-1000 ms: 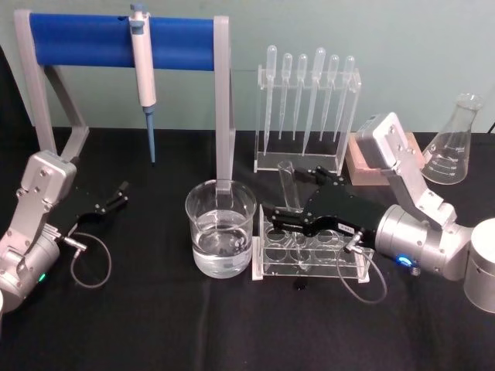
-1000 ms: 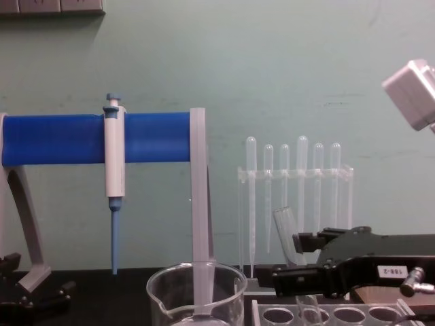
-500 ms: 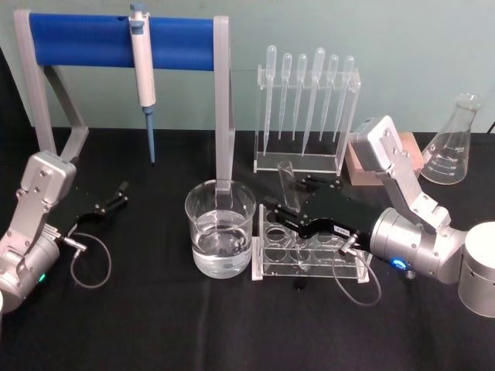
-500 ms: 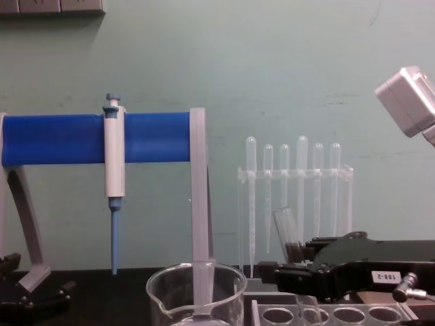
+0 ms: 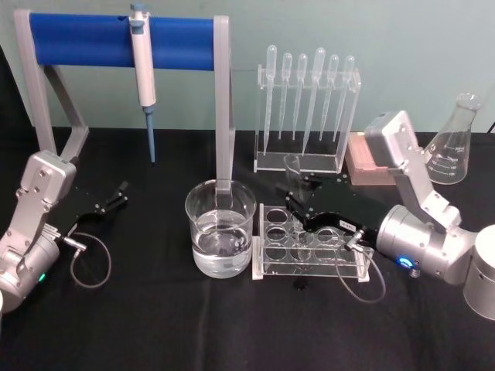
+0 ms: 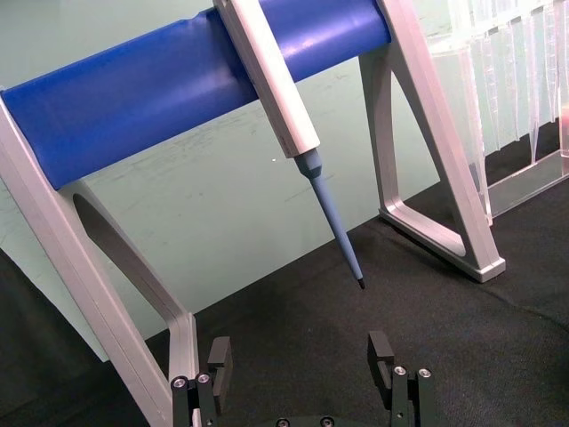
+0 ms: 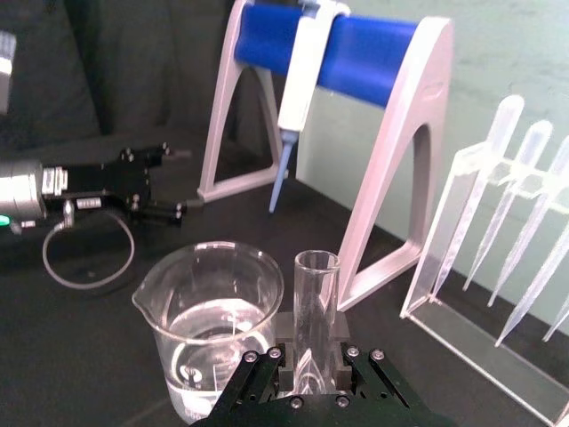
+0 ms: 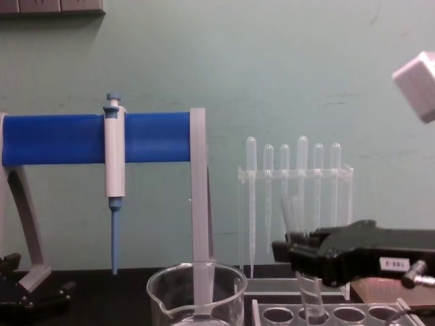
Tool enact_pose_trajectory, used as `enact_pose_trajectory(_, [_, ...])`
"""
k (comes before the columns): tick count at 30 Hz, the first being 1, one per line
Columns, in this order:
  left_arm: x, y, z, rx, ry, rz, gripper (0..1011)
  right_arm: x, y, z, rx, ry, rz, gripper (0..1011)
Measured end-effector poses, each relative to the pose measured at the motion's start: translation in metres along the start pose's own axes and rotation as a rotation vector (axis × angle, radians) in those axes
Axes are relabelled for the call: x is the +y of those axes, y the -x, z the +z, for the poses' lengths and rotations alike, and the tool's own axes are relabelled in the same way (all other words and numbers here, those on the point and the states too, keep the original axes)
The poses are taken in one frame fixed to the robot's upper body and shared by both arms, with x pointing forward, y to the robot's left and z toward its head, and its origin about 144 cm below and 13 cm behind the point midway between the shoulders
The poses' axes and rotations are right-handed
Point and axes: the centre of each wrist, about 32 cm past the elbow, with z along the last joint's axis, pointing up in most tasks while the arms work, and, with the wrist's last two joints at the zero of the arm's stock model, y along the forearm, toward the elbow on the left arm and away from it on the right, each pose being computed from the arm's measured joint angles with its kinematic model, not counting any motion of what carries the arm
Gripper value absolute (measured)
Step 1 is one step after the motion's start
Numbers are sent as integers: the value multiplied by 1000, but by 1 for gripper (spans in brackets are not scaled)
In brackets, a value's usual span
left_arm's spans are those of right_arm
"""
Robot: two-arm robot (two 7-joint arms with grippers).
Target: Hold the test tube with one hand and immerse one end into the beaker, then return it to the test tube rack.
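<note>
i see a wide black bench (image 5: 155, 325) with a blue-barred stand (image 5: 85, 39) at the back. the beaker (image 5: 220, 228), part full of clear liquid, stands mid-bench, just beside the left end of the clear test tube rack (image 5: 309, 251). my right end effector (image 5: 295, 205) reaches in from the right above the rack, clenched on the test tube (image 5: 293, 176) at about mid-length. the tube's long axis is close to upright, tilted a little, with the open rim up and the round end down at a hole in the rack's left half. from the chest view i think the tip sits inside that hole, but i cannot be sure it is seated. the beaker lies to the left of the held tube, apart from it. my left end effector (image 5: 116, 197) is parked on the bench at far left, fingers spread, holding nothing. i judge this to be the pick-up from the rack. the coming move turns on lifting straight along the tube's axis.
</note>
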Motion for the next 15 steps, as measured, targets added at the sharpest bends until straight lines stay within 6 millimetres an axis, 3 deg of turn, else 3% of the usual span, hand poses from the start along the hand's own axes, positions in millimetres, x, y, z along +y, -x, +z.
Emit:
enact_pose_trajectory(6, [0,0,0,0,0,0,1000,-11,2,8,23,-71,-30,227])
enact_pose_trajectory(15, [0,0,0,0,0,0,1000,-30,6,38,55,-194,-85,227])
